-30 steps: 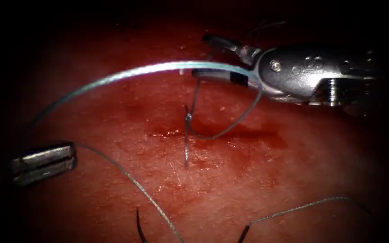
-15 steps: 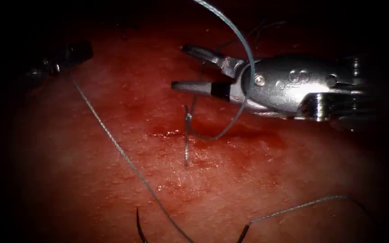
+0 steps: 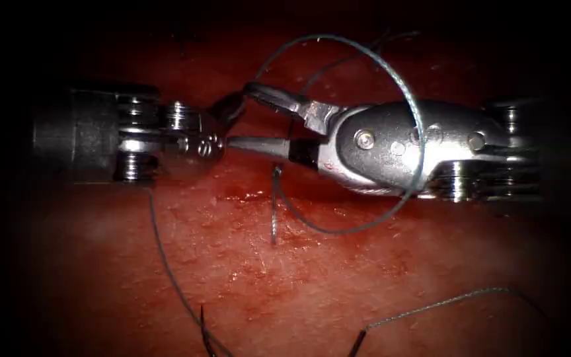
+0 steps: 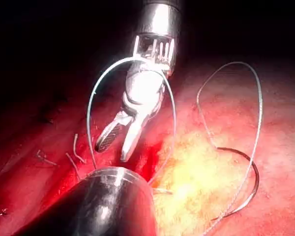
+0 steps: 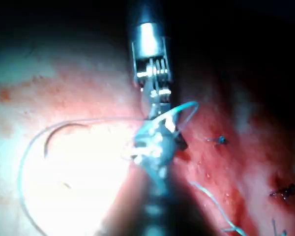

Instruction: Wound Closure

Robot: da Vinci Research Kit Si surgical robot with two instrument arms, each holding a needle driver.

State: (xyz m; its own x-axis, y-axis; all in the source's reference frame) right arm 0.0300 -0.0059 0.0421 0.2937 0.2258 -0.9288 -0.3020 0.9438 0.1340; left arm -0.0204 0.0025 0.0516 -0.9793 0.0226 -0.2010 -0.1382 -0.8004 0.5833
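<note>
I see my thread (image 3: 410,106) looped in a wide ring over the right tool, running down into the tissue (image 3: 312,264) at the cut (image 3: 273,198). My needle (image 4: 246,189) lies loose on the tissue, curved and dark.

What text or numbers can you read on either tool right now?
No readable text.
Left tool: small engraved marks on its wrist, too small to read; it holds the thread.
Right tool: no marking readable; jaws open, holding nothing.
Needle: lies free on the tissue.
</note>
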